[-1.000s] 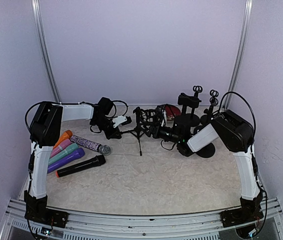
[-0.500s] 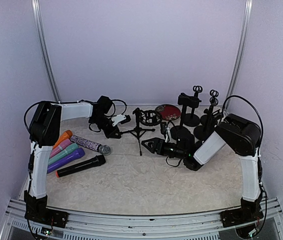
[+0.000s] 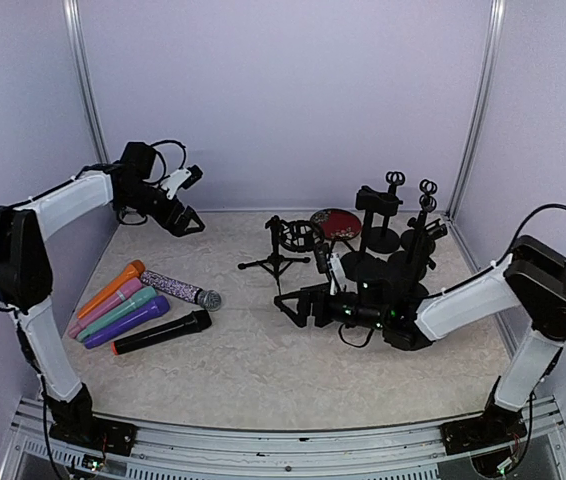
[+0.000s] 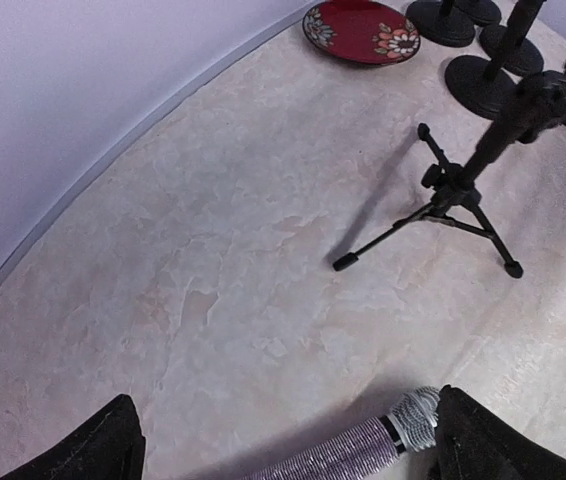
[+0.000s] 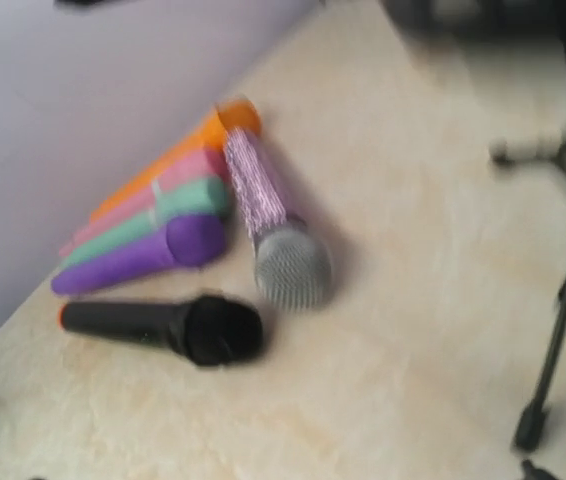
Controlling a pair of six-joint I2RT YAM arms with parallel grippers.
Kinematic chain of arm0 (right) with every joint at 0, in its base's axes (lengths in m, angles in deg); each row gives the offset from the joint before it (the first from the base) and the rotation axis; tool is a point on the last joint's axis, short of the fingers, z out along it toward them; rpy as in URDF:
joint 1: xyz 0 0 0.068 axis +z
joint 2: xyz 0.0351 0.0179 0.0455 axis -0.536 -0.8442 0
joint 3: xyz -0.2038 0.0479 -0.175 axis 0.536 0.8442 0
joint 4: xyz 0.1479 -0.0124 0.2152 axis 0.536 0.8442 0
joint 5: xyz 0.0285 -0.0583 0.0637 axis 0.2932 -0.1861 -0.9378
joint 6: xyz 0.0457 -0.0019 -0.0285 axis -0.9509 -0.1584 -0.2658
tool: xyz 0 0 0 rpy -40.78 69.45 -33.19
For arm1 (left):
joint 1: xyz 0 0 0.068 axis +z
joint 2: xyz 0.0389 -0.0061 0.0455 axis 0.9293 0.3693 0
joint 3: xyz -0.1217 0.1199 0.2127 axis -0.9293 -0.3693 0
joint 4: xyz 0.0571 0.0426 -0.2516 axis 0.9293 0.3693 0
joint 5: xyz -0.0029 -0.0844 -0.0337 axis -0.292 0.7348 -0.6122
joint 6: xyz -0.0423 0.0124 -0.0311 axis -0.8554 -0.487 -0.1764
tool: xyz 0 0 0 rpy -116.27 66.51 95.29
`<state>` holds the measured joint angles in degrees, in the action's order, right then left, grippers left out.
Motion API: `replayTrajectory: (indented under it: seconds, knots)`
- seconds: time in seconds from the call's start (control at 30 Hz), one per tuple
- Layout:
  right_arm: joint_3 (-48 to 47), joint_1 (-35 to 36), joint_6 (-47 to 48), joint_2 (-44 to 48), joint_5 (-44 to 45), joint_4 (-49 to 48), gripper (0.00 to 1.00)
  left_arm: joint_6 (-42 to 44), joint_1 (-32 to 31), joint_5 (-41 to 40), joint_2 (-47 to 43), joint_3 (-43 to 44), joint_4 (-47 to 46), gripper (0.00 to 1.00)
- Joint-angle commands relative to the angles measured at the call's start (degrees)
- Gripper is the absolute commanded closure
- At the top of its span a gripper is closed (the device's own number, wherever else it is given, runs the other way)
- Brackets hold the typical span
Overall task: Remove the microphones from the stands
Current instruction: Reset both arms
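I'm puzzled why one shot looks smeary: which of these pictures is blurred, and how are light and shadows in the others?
Right wrist view: blurred throughout, the glittery microphone and black microphone soft-edged. Left wrist view: sharp, the tripod stand casting a faint shadow to its left; the foot of the wall bows, a wide-lens bend. Top view: even light, no glare.

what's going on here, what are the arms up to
Neither arm holds anything. The left gripper hangs open, raised near the back left wall. The right gripper hangs above the table, open, beside the tripod stand, whose holder looks empty. Six microphones lie together on the table at left.
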<state>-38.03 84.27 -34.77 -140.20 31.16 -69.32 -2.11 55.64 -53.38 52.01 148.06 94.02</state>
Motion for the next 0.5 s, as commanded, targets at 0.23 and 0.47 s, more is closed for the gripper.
replayTrajectory:
  seconds: [0.23,0.47]
  knots:
    - [12.96,2.77,10.80,29.38,29.20,22.33,0.00,-9.10,2.51,2.71,-30.22,-39.50,-15.35,0.01]
    - [21.62,2.94,15.16,38.69,53.08,24.35,0.00,-14.24,2.50,-3.69,-47.52,-62.54,-33.98,0.01]
